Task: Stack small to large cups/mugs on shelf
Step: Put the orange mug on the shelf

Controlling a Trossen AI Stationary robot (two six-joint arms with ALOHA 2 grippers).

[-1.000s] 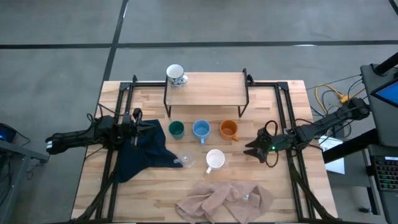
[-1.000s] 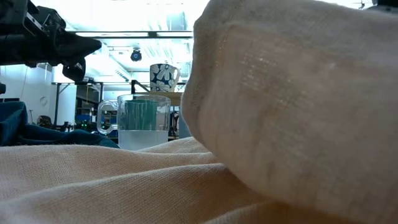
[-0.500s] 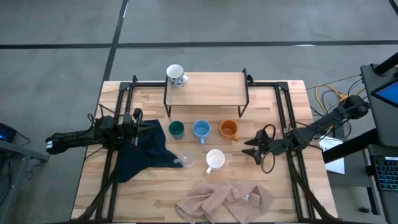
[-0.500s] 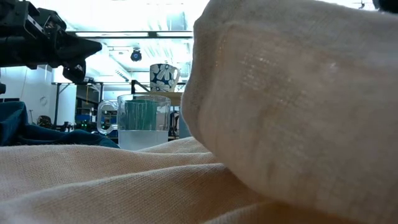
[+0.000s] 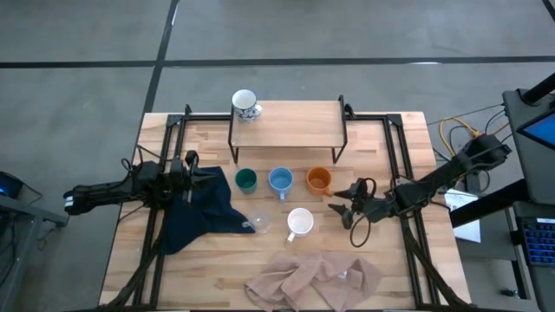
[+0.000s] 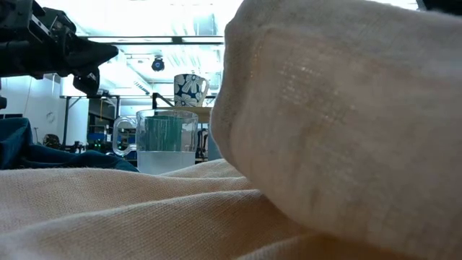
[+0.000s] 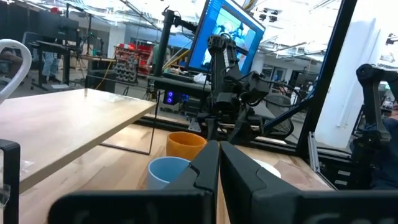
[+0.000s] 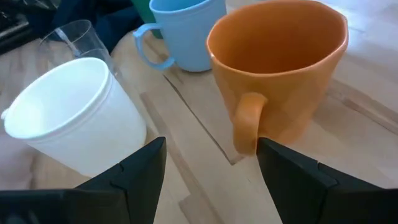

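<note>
The patterned mug (image 5: 244, 105) stands on the left end of the shelf (image 5: 290, 124). The dark green mug (image 5: 246, 180), light blue mug (image 5: 280, 180) and orange mug (image 5: 319, 179) stand in a row on the table in front of the shelf. The white mug (image 5: 300, 222) and clear glass cup (image 5: 258, 222) stand nearer. My right gripper (image 5: 340, 211) is open, just right of the orange and white mugs. In its wrist view the orange mug's handle (image 8: 249, 127) lies ahead of the open gripper (image 8: 211, 180). My left gripper (image 5: 192, 168) is shut and empty above the dark blue cloth (image 5: 204, 210).
A beige cloth (image 5: 314, 277) lies crumpled at the near edge and fills the foreground of the low view (image 6: 325, 144). Black rails (image 5: 397, 165) run along the table's left and right sides. The shelf top right of the patterned mug is bare.
My right gripper has moved toward the table's left edge, closer to the orange and white mugs, staying open. The mugs and my left arm have kept still.
</note>
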